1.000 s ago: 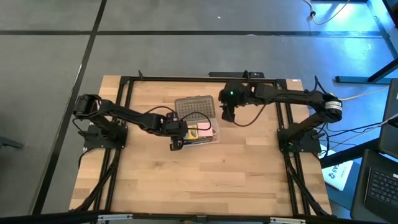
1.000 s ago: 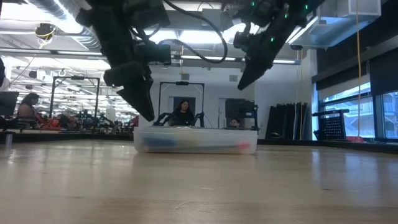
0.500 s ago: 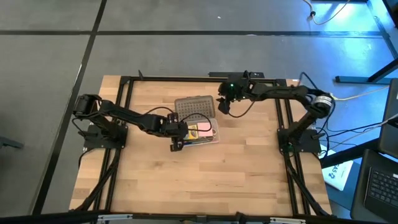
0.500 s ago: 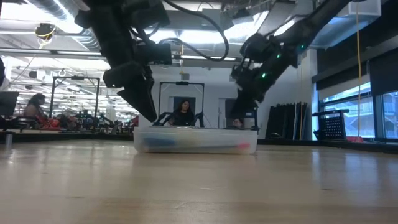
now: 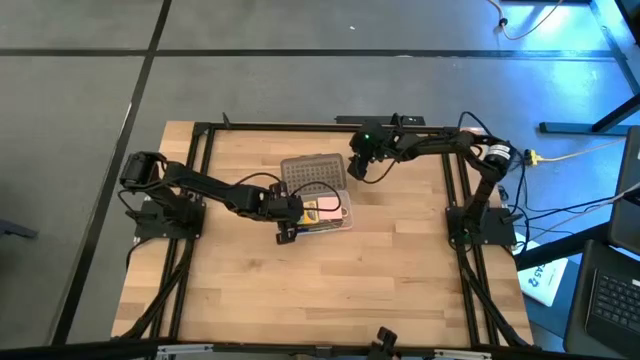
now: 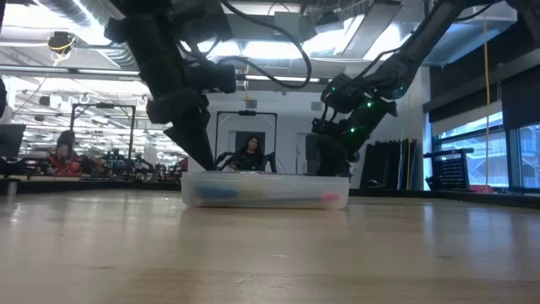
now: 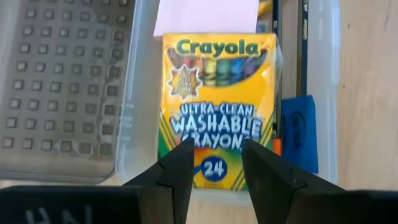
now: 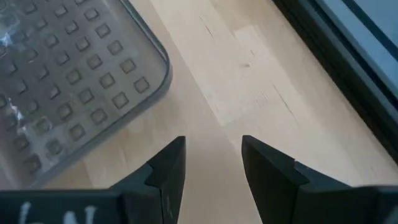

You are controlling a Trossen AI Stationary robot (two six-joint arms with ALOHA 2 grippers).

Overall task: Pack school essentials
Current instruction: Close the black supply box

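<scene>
Wooden slat table (image 5: 300, 280) inside a black frame, grey floor around it; open workshop hall beyond in the low view, a seated person far off.

Nearest the front edge, left gripper (image 5: 287, 226) hangs low over the clear case (image 5: 322, 216), just above its near end wall; wrist view shows the fingers (image 7: 180, 171) parted with a gap between them, nothing held, straddling the lower end of the crayon box (image 7: 216, 109).

Crayon box lies flat in the case; pink notepad (image 7: 207, 15) beyond it; blue eraser (image 7: 299, 132) and pencils (image 7: 303, 43) alongside, against the case's side wall.

Studded lid (image 5: 314, 172) lies on the table just beyond the case, touching or nearly so.

Farthest, right gripper (image 5: 360, 170) sits beside the lid's corner; fingers (image 8: 168, 171) part open, empty, bare wood between them.

Risks, as judged: right fingers look offset from the lid edge; closing there would grab air or skid the lid. Left fingers so near the contents could drag the crayon box up or shift the light case, leaving a lid that will not seat.
</scene>
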